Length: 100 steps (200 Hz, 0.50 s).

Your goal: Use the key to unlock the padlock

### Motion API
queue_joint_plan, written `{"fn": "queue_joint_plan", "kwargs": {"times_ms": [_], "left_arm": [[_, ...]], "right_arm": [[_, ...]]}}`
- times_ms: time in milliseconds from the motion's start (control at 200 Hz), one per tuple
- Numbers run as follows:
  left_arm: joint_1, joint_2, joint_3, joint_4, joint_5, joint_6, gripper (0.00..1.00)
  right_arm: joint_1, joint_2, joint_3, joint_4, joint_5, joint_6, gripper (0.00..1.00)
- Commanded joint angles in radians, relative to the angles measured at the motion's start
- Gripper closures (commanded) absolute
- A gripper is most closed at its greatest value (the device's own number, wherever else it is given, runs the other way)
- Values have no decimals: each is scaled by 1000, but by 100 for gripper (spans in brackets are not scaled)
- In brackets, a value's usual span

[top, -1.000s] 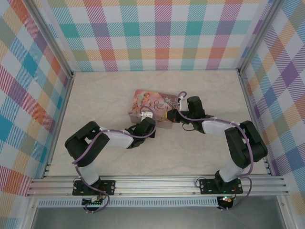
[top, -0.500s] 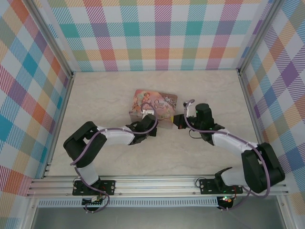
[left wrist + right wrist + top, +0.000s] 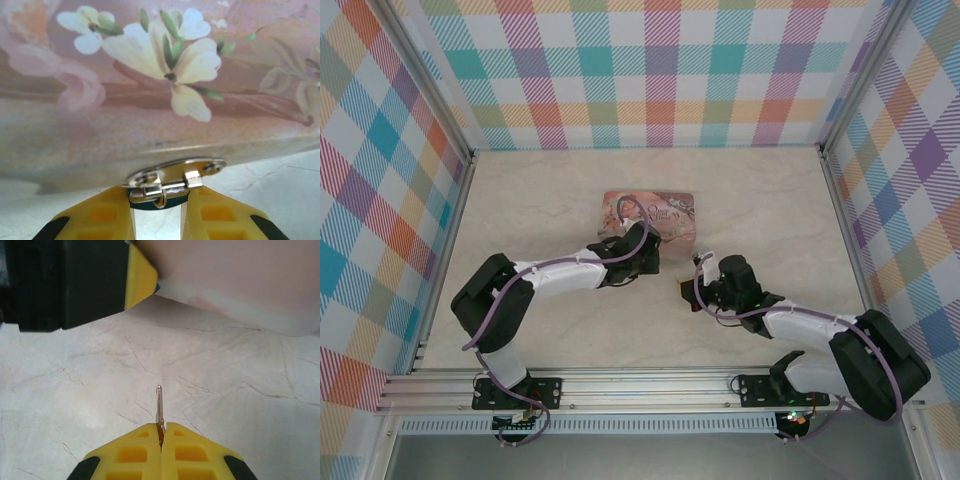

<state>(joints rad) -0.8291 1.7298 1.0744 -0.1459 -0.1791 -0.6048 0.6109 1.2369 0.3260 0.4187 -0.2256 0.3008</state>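
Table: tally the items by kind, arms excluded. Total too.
pink tin: 1
padlock: 1
key: 1
Total: 3

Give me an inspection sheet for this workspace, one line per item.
Surface: pale marbled tabletop, no spills seen.
Job's things: padlock hangs at the hasp of the pink tin; key is edge-on, apart from the lock.
Clutter: nothing seen.
Grippers: left pincer closed on the padlock; right pincer shut on the key.
Cables: purple cables run along both arms, no snag seen.
Surroundings: plaid walls; aluminium frame rail at the near edge.
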Motion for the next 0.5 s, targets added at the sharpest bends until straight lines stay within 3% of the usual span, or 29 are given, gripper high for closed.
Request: {"fn": "queue_joint_plan", "kwargs": {"times_ms": [0,170,495], "left_arm": [[-10,-56,50,-38,65,-85,86],[-11,-75,75,-73,109,-137,87],[-11,-96,105,-123,154,-184,87]], "right_arm": [[15,50,-8,153,21,-37,95],[16,121,2,263,-6,-56,95],[16,195,24,315,-45,-97,95]]}}
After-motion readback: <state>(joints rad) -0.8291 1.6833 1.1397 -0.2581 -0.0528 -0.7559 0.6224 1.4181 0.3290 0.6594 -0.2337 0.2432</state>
